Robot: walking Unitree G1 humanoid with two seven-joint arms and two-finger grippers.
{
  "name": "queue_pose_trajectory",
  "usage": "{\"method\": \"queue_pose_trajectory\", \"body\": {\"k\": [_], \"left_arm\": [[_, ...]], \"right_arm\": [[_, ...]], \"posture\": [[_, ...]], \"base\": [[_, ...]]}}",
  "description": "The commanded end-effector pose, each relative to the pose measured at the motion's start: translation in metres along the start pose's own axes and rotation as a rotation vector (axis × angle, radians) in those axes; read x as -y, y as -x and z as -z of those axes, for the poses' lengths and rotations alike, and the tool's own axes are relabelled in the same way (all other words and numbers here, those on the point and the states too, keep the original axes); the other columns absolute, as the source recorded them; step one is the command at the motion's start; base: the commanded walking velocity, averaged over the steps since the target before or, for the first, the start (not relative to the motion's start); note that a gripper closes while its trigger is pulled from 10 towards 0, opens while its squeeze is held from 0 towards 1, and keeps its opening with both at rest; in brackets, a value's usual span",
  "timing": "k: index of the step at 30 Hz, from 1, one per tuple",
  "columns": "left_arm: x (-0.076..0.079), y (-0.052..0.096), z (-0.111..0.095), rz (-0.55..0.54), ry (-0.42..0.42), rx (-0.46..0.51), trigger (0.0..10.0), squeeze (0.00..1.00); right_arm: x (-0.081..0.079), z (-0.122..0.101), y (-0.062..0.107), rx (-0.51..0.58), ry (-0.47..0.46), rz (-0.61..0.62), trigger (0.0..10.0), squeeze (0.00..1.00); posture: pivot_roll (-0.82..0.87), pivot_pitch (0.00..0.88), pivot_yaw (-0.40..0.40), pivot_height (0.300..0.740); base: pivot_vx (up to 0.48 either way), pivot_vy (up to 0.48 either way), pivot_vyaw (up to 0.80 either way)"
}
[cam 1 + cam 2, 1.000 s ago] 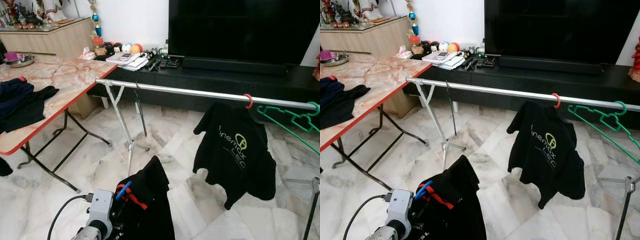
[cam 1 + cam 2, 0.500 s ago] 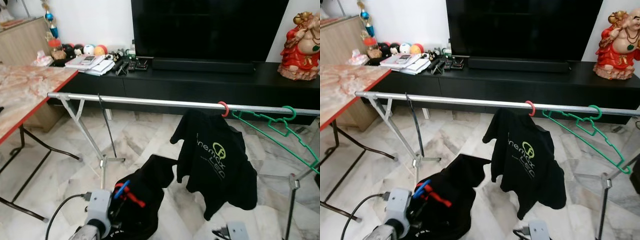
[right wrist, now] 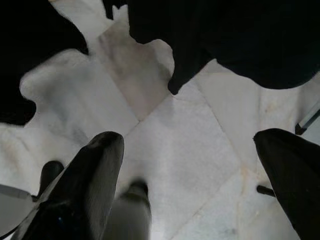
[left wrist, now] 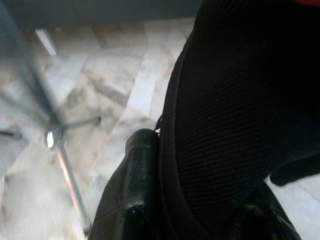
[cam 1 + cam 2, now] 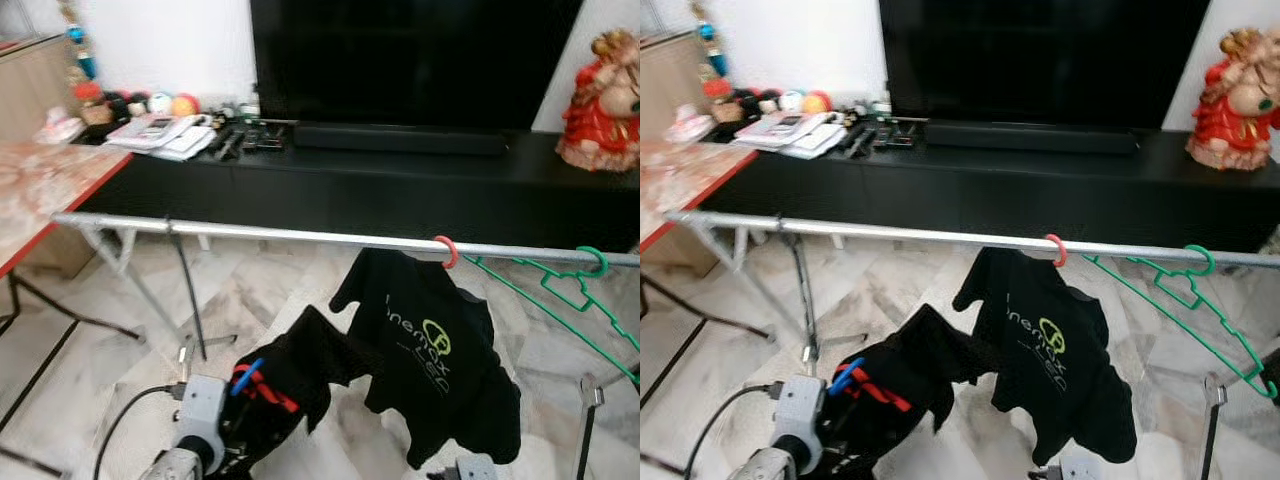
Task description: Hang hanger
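My left gripper [image 4: 195, 180] is shut on a black garment with red trim, and a blue hanger is inside it. Black cloth lies between its fingers [image 4: 137, 190]. The garment hangs low at the front left, below the silver rail [image 5: 290, 236] and just left of a black printed T-shirt [image 5: 435, 360], which hangs from a red hook [image 5: 446, 251]. An empty green hanger [image 5: 560, 295] hangs further right on the rail. My right gripper [image 3: 195, 165] is open above the marble floor, with nothing between its fingers [image 3: 95, 170].
A black TV console [image 5: 400, 185] with books, remotes and small balls runs behind the rail, under a large dark screen [image 5: 410, 50]. A red figurine [image 5: 600, 100] stands at its right end. A marble-topped folding table [image 5: 40, 195] is at the left. The rail's stand legs [image 5: 190, 320] rest on the floor.
The camera has swung right and come nearer the rail, so the table has slid off to the left. The held garment now sits closer beneath the rail, next to the T-shirt.
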State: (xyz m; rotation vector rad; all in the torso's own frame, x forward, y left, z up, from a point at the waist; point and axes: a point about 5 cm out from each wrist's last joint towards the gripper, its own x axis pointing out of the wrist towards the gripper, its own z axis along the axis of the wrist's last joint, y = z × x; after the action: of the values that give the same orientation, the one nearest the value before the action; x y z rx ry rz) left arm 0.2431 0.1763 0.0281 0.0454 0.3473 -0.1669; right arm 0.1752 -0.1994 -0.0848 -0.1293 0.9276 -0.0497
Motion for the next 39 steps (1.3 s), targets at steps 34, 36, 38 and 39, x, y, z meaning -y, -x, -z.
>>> {"method": "queue_pose_trajectory", "body": {"k": [34, 36, 38, 39], "left_arm": [[-0.028, -0.006, -0.014, -0.36, 0.112, 0.067, 10.0, 0.0], [-0.029, -0.006, -0.015, -0.371, 0.114, 0.074, 10.0, 0.0], [-0.032, -0.004, -0.017, -0.39, 0.118, 0.095, 10.0, 0.0], [-0.034, -0.002, -0.019, -0.404, 0.121, 0.113, 10.0, 0.0]], "right_arm": [[-0.001, -0.006, -0.001, 0.019, 0.043, -0.01, 10.0, 0.0], [-0.001, -0.005, -0.001, 0.017, 0.043, -0.01, 10.0, 0.0], [-0.001, -0.005, -0.001, 0.015, 0.046, -0.01, 10.0, 0.0], [0.0, -0.005, -0.001, 0.015, 0.049, -0.011, 10.0, 0.0]], "posture": [[0.13, 0.036, -0.015, 0.74], [0.13, 0.036, -0.015, 0.74], [0.13, 0.032, -0.015, 0.74], [0.13, 0.032, -0.015, 0.74]], "base": [[0.149, 0.0, 0.0], [0.0, 0.0, 0.0], [0.0, 0.0, 0.0], [0.0, 0.0, 0.0]]}}
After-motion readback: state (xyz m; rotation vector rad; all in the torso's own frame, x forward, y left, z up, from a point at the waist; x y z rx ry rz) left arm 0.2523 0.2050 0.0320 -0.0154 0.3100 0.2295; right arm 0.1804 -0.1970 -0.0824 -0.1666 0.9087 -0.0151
